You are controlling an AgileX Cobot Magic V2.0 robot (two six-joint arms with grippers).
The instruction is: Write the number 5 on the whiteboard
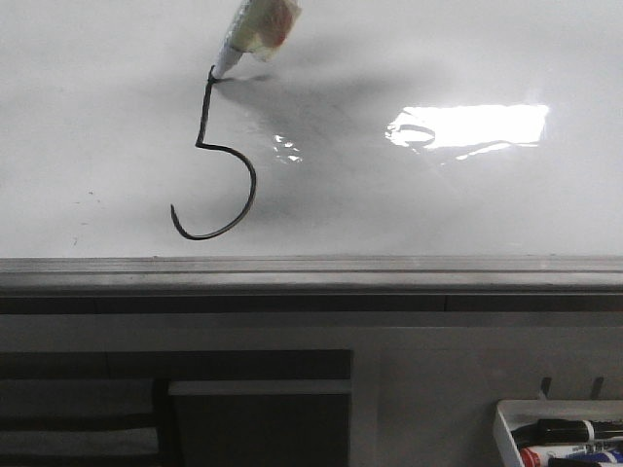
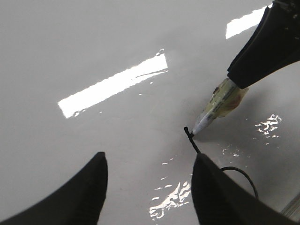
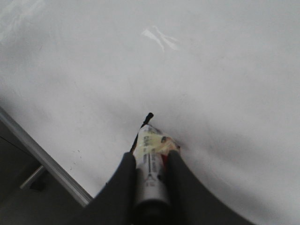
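- Front view: the whiteboard fills the upper part of the frame, its grey ledge running along the lower edge.
- Front view: the number 5 stands left of centre on the board, with stem and hooked belly drawn; the top bar is only a short tick at the stem's head.
- Front view: a marker enters from the top edge, tilted, its tip touching the head of the stem. A bright glare patch lies to the right.
- Front view: a white tray of markers sits at the lower right, below the ledge.
- Left wrist view: the left gripper hangs over the board with its fingers spread wide and nothing between them.
- Left wrist view: the marker tip meets the top of the black line; the right gripper's dark fingers hold the barrel.
- Right wrist view: the right gripper pinches the marker between both fingers, tip on the board surface.
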